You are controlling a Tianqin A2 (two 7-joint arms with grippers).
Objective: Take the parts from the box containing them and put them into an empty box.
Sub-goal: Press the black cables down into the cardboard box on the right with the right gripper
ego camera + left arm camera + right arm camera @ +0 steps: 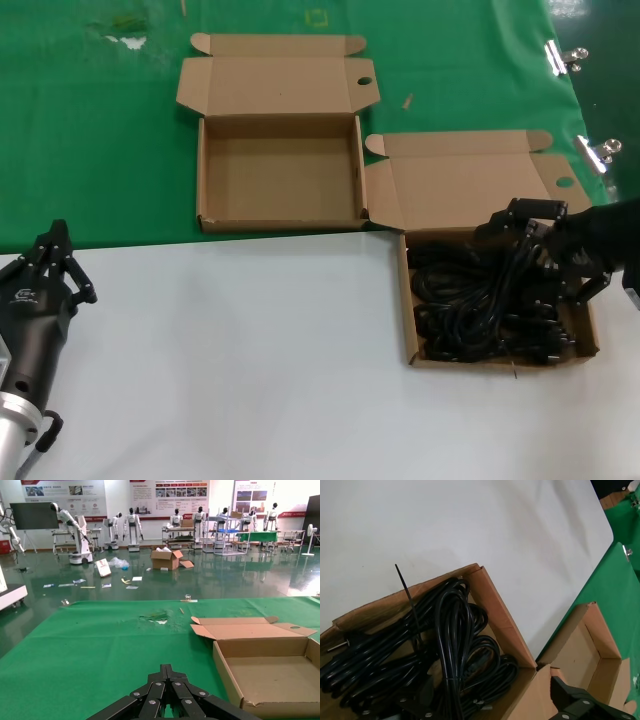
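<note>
Where the green cloth (100, 150) meets the white table (230, 350), two brown cardboard boxes sit side by side with their lids folded back. On the robot's left, the empty box (210, 170) lies wholly on the green cloth, bare inside, its lid with one round hole spread flat behind it. Just beside its right corner, almost touching, the full box (405, 290) rests on the white table with its lid lying back onto the cloth. It holds the power cords (470, 300), a black tangle of looped bundles filling the tray from wall to wall. In the right wrist view the longest loops run lengthwise from one end wall toward the other, a plug (342, 642) lies at one end, and a thin black tie (407, 592) sticks up past the rim.

Over the far right part of that box hangs the right gripper (545, 250), low above the cords, which lie under it and spread away toward the robot's left. Its fingers are dark against the dark cords, but they are wide apart and do not hold a bundle yet.

Parked at the near left edge of the white table, the left gripper (55, 265) has its fingers drawn together at the tips, holding nothing, well apart from both boxes.

Two metal clips (565, 57) pinch the cloth's right edge.
</note>
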